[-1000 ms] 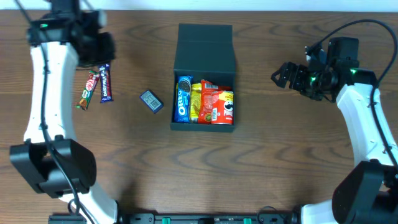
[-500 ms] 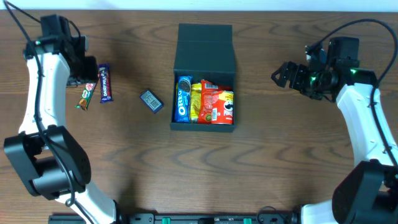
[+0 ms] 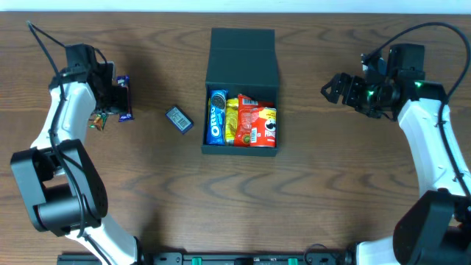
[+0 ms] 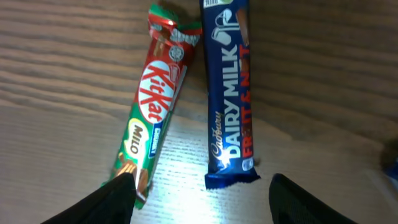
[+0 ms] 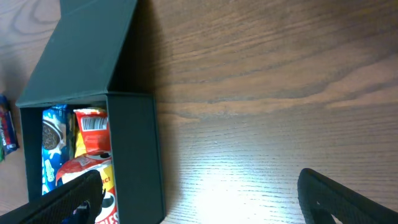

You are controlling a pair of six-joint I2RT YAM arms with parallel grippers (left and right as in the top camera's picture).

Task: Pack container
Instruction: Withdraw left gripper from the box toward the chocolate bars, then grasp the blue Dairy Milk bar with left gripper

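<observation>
The dark container (image 3: 241, 144) sits mid-table with its flap lid (image 3: 242, 55) folded back. It holds an Oreo pack (image 3: 217, 116), a yellow packet and a red snack pack (image 3: 257, 124). At the far left, my left gripper (image 3: 112, 96) hovers over a KitKat bar (image 4: 152, 106) and a blue Dairy Milk bar (image 4: 229, 93). Its jaws are open, nothing is held, and the bars' near ends lie below the gap (image 4: 202, 202). Right of the container, my right gripper (image 3: 335, 90) hangs open and empty above bare table (image 5: 205, 199), with the container's side wall (image 5: 134, 155) at its left.
A small blue packet (image 3: 179, 118) lies on the wood between the two bars and the container. The table's back edge runs along the top of the overhead view.
My left gripper has gone from shut to open and has come down and toward the front, over the two bars. The right arm has not moved.
</observation>
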